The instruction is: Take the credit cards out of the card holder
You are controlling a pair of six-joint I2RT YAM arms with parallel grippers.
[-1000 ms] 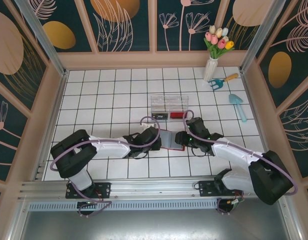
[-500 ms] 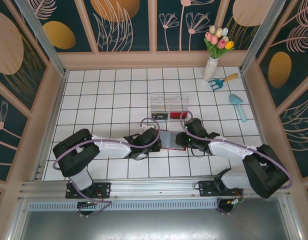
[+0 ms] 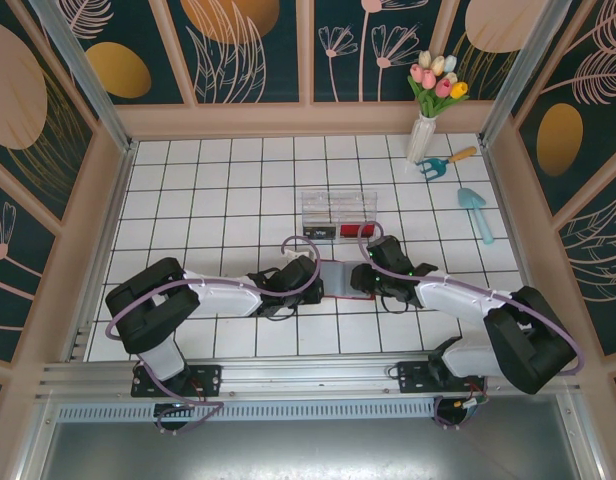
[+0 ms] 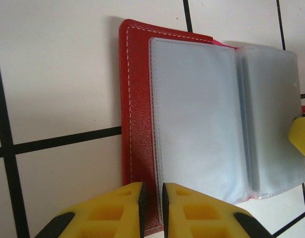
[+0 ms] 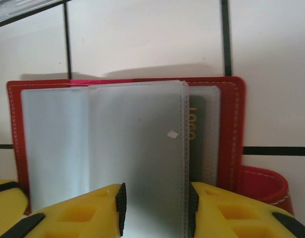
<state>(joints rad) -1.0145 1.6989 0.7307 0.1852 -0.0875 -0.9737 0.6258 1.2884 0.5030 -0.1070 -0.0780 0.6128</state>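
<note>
The card holder [image 3: 336, 278] lies open and flat on the table [image 3: 238, 180] between my two hands, with its grey-blue sleeves facing up. My left hand [image 4: 152, 198] is closed to a narrow slit over the edge of the red cover. I judge that this anchors the holder so it does not slide when a card is drawn. My right hand [image 5: 156, 208] stands part-open with a clear sleeve leaf [image 5: 137, 144] between its fingers; I cannot tell whether it grips. Behind that leaf, a dark card with gold lettering [image 5: 196, 124] sits in its pocket, not yet removed.
</note>
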